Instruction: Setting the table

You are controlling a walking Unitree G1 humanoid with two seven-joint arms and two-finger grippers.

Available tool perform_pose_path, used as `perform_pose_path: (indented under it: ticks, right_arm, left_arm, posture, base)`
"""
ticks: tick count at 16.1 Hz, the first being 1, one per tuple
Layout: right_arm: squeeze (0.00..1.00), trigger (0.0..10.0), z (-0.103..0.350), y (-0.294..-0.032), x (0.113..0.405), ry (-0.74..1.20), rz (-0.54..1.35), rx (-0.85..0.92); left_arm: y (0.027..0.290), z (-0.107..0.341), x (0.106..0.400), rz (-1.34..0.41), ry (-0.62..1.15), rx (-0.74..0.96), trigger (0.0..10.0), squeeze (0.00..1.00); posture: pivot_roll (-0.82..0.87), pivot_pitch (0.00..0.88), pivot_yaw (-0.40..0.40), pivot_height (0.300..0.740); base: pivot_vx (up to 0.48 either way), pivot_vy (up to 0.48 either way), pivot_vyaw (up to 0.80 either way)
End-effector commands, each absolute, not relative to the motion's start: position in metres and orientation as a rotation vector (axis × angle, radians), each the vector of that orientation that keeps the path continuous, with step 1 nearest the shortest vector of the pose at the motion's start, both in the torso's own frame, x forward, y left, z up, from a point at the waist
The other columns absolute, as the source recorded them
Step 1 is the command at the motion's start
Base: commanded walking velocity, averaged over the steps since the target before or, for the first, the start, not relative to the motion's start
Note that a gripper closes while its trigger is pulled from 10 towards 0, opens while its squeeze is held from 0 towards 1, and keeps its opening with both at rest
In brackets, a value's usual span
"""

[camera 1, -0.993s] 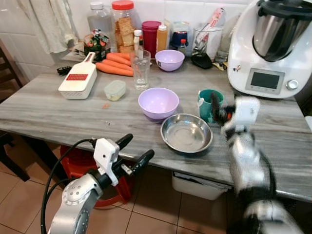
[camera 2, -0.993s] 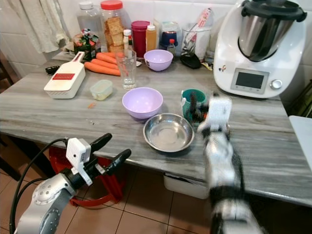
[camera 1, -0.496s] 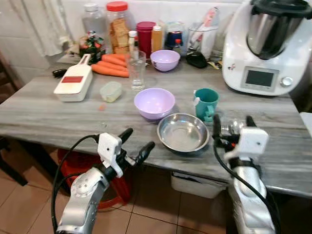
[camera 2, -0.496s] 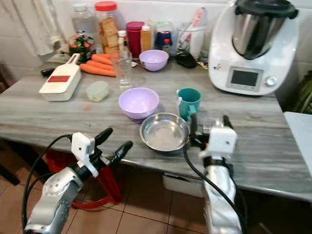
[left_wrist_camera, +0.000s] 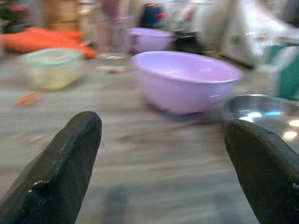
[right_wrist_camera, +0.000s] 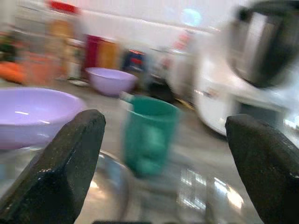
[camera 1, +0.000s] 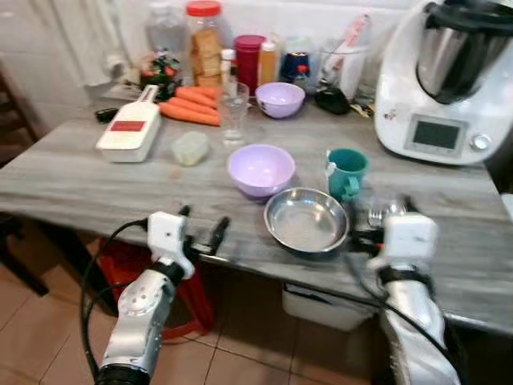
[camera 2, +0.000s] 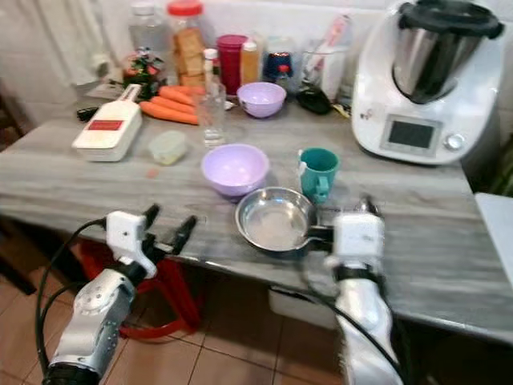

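Note:
A steel bowl (camera 1: 306, 221) sits near the front edge of the grey table (camera 1: 72, 180). Behind it stand a purple bowl (camera 1: 260, 168) and a teal mug (camera 1: 346, 173). A clear glass (camera 1: 233, 112) and a smaller purple bowl (camera 1: 280, 99) are farther back. My left gripper (camera 1: 202, 220) is open at the table's front edge, left of the steel bowl, and faces the purple bowl (left_wrist_camera: 184, 79). My right gripper (camera 1: 383, 218) is open just right of the steel bowl, with the mug (right_wrist_camera: 149, 133) ahead of it. Neither holds anything.
A white kitchen machine (camera 1: 449, 80) fills the back right corner. Carrots (camera 1: 188, 108), a white slicer (camera 1: 128, 132), a small lidded tub (camera 1: 190, 148) and several jars (camera 1: 204, 44) stand at the back left. A red stool (camera 1: 120, 265) and a white bin (camera 1: 321, 305) are under the table.
My right gripper drew back from the mug to the table's front edge beside the steel bowl. My left gripper moved forward to the table edge. The camera shifted.

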State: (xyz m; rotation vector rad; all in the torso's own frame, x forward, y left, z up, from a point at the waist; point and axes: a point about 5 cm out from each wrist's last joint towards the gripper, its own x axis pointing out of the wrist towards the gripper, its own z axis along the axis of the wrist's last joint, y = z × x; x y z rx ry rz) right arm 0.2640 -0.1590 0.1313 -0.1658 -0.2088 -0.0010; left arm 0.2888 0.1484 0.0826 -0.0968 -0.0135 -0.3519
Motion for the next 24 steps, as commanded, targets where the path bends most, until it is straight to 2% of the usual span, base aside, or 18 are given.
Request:
perform_pose_path:
  ticks: [1, 6, 11, 15, 24]
  right_arm:
    - [0.00, 10.0, 0.139, -0.155, 0.264, -0.233, 0.038, -0.187]
    - [0.00, 10.0, 0.135, -0.141, 0.267, -0.216, 0.128, -0.172]
    - [0.00, 10.0, 0.134, -0.139, 0.270, -0.207, 0.153, -0.155]
    - [0.00, 10.0, 0.130, -0.137, 0.271, -0.197, 0.166, -0.149]
    - [0.00, 10.0, 0.124, -0.136, 0.276, -0.182, 0.159, -0.114]
  left_arm:
    - [0.148, 0.089, 0.295, -0.334, -0.043, -0.075, 10.0, 0.00]
    - [0.157, 0.092, 0.302, -0.224, -0.055, -0.025, 10.0, 0.00]
    - [0.172, 0.092, 0.307, -0.084, -0.062, 0.054, 10.0, 0.00]
    - [0.174, 0.085, 0.305, -0.055, -0.022, 0.009, 10.0, 0.00]
    - [0.189, 0.079, 0.303, 0.042, 0.010, 0.048, 10.0, 0.00]
  posture:
    - [-0.07, 0.000, 0.019, 0.740]
    - [-0.06, 0.000, 0.014, 0.740]
    - [-0.05, 0.000, 0.015, 0.740]
    - [-0.04, 0.000, 0.005, 0.740]
    - [-0.02, 0.000, 0.008, 0.740]
  base:
    - [0.000, 0.000, 0.80]
    - [0.000, 0.000, 0.80]
    - [0.000, 0.000, 0.80]
    - [0.000, 0.000, 0.80]
    - [0.000, 0.000, 0.80]
